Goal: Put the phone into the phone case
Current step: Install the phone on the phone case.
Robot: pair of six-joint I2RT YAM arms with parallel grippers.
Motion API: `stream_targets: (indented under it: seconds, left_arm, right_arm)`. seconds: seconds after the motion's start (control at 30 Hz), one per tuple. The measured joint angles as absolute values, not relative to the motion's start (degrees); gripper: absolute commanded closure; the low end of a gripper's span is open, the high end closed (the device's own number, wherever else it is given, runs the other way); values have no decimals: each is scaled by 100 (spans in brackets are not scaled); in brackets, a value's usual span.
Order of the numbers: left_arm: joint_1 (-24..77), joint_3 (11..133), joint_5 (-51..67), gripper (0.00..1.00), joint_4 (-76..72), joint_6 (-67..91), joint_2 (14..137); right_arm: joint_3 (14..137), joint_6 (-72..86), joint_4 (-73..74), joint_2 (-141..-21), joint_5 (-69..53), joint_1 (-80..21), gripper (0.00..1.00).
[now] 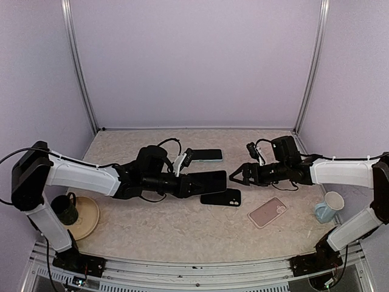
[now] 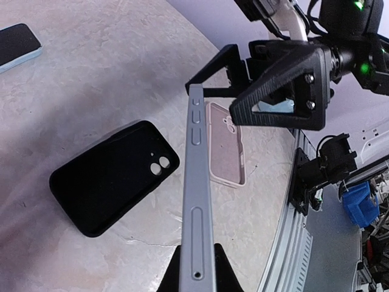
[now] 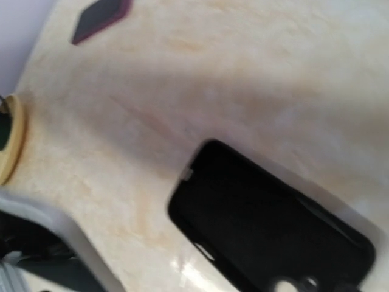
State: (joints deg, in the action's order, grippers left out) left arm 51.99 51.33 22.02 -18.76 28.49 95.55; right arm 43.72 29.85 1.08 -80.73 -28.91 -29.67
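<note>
A: Which view is blurred?
B: Right wrist, throughout. Black case (image 3: 273, 237) runs off the lower right edge, plate (image 3: 13, 137) off the left.
A: And left wrist?
B: Phone (image 2: 197, 201) cut at the bottom edge; left fingers (image 2: 173, 277) barely show.

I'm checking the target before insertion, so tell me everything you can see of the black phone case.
The black phone case is matte and rubbery-looking, with rounded corners and a corner camera cutout showing two pale round openings. It lies flat on the table, apart from the pink case; nothing else touches it.
</note>
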Motion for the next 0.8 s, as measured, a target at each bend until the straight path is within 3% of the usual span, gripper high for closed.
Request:
stream_targets:
  seconds: [0.8]
  left_arm:
    - [4884,5513,2357,100,-1496,2987,10210]
  right_arm:
    - [4156,3586,-237,-9251,-2768,-2950,0]
